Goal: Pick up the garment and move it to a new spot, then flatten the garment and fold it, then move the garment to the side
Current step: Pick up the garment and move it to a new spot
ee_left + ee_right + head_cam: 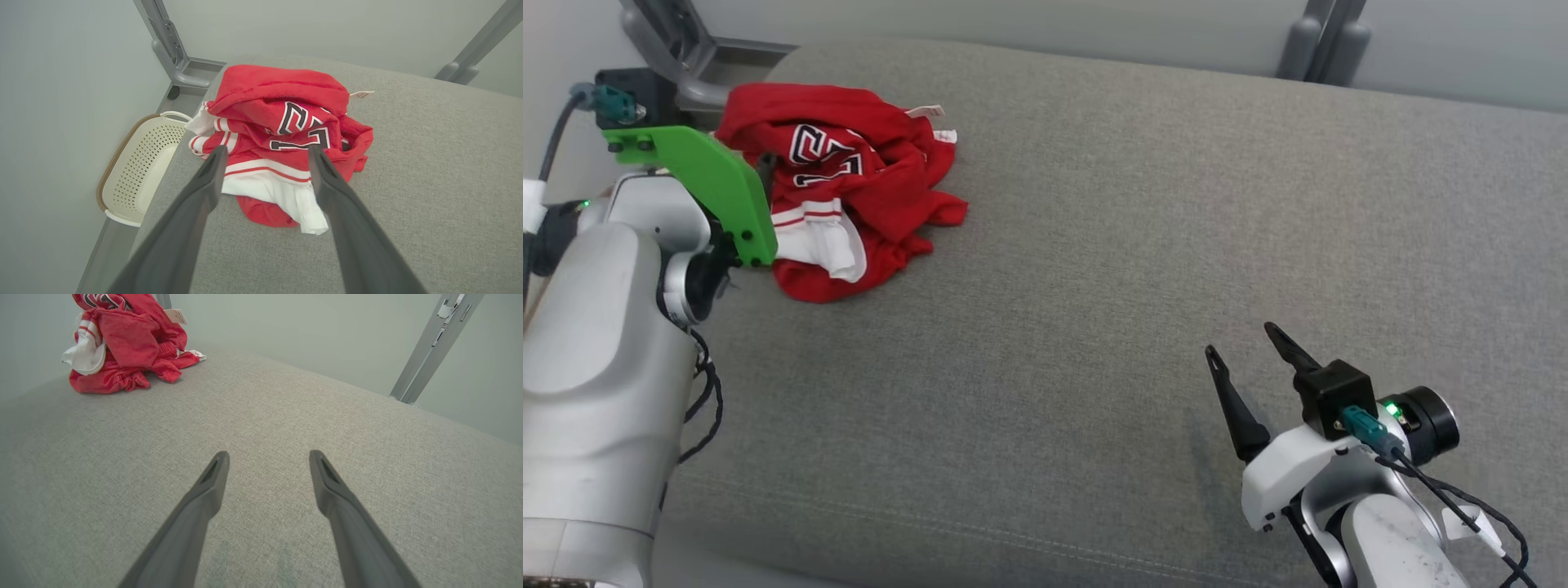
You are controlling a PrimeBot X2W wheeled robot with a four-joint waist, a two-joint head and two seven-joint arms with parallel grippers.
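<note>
Item: garment [849, 188], a red jersey with white trim and black-and-white numerals, crumpled in a heap.
Location of item: far-left part of the counter [1094, 245], at about 10 o'clock in the head view; it lies near the counter's left edge.
Item detail: a white panel with red stripes shows on the side nearest the robot; a small paper tag [361, 94] sticks out at the heap's 1 o'clock in the left wrist view.
Counter: padded, covered in grey woven fabric.
Left gripper [265, 153]: jaws spread wide, holding nothing; the two fingertips frame the heap's near side (contact with the cloth cannot be told).
Left arm fitting: green bracket [711, 180], at the garment's 9 o'clock in the head view.
Right gripper [1241, 341]: jaws spread wide, empty, at about 4 o'clock in the head view, well apart from the garment and over bare fabric.
Right wrist view: garment [122, 355] lies at 11 o'clock, far beyond the fingertips.
Basket [135, 171]: cream, perforated, brown-rimmed, below the counter's left edge, at 9 o'clock in the left wrist view.
Frame: grey metal posts [171, 53] behind the counter.
</note>
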